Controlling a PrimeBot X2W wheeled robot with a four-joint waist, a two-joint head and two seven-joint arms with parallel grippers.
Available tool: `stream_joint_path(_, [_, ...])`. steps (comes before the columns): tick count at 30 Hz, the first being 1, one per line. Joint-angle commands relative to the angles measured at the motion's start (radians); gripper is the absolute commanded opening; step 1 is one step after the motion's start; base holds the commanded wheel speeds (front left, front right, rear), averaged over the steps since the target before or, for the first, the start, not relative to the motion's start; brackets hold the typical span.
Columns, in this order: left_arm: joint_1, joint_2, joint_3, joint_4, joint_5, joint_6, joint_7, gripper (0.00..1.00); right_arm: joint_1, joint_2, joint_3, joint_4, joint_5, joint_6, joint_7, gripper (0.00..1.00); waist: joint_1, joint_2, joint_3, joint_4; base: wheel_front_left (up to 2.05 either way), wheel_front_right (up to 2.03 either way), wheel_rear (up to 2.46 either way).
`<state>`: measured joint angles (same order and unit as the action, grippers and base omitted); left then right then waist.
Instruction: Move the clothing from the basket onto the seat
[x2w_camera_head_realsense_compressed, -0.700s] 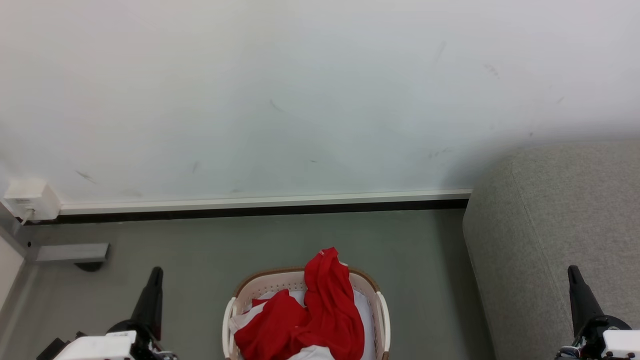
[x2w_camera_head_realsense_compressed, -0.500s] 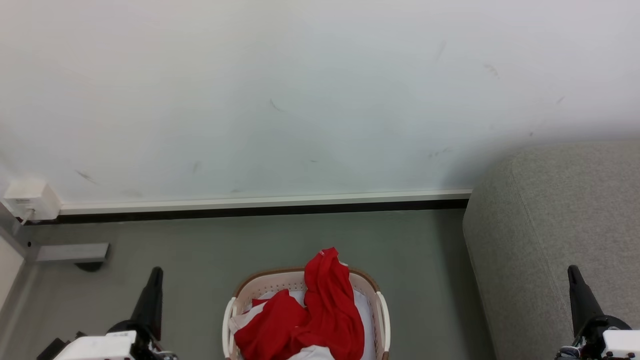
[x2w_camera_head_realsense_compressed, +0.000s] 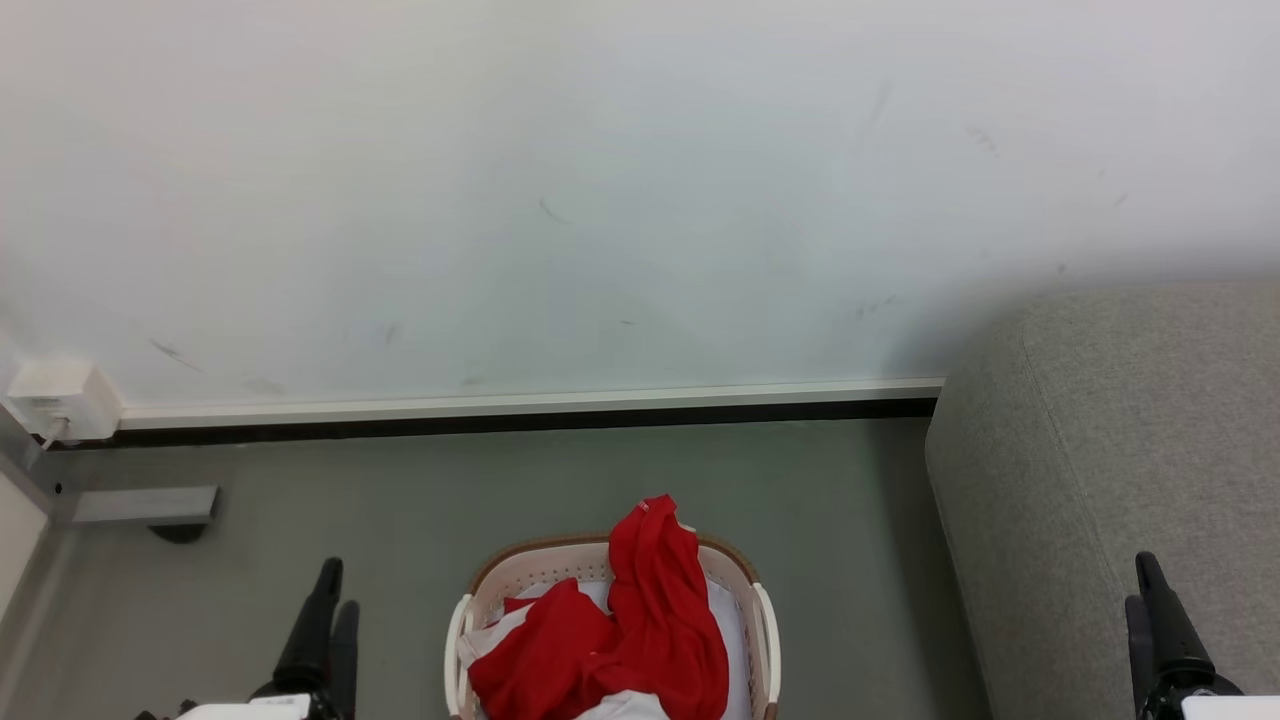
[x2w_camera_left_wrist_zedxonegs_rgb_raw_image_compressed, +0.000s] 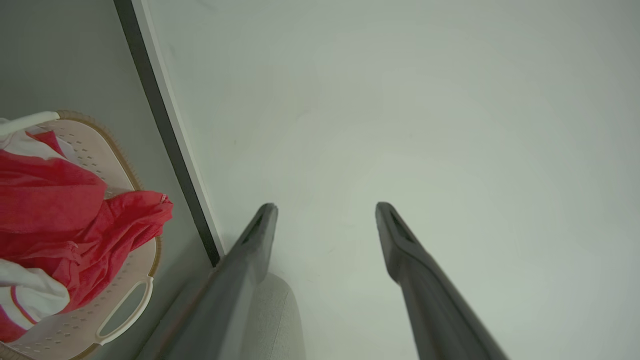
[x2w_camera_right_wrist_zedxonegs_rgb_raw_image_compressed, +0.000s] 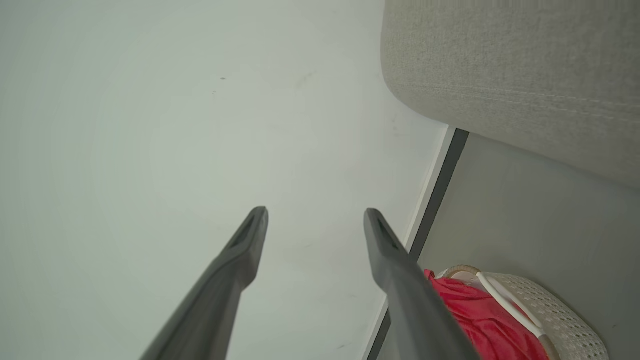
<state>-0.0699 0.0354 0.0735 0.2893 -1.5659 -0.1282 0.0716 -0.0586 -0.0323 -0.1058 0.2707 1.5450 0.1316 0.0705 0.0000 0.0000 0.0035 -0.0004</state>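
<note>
The left fingers (x2w_camera_left_wrist_zedxonegs_rgb_raw_image_compressed: 250, 250) and right fingers (x2w_camera_right_wrist_zedxonegs_rgb_raw_image_compressed: 395, 260) are gaping wide, holding nothing. Pinching too little clothing (x2w_camera_head_realsense_compressed: 620, 640) could be letting it slip, missing the seat (x2w_camera_head_realsense_compressed: 1100, 450).

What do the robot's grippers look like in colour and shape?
The left gripper and the right gripper each have two long, slim, dark grey fingers that taper to narrow tips, with a shallow slot near each tip. In the head view, a white housing sits at each base.
</note>
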Motion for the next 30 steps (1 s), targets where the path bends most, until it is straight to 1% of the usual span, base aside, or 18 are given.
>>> stream_joint_path(1, [-0.022,0.007,-0.007,-0.011,0.036,0.001,-0.015,1.00,-0.007,-0.008,-0.001,-0.027,-0.049,0.000,-0.014,1.00,0.0000,0.0000,0.000,-0.001,0.00,0.00,0.00])
stream_joint_path(9, [-0.021,0.008,-0.035,-0.032,0.168,0.025,-0.052,1.00,0.006,-0.010,0.006,-0.070,-0.241,0.000,-0.050,1.00,0.0000,0.0000,0.001,-0.001,0.00,0.00,0.00])
stream_joint_path(21, [-0.005,0.010,-0.073,-0.064,0.401,0.078,-0.100,1.00,0.032,-0.012,0.049,-0.119,-0.554,0.000,-0.099,1.00,0.0000,0.0000,-0.002,-0.003,0.00,0.00,0.00])
stream_joint_path(30, [0.005,0.011,-0.099,-0.080,0.581,0.104,-0.134,1.00,0.044,-0.014,0.080,-0.120,-0.726,-0.001,-0.132,1.00,0.0000,0.0000,-0.006,-0.002,0.00,0.00,0.00])
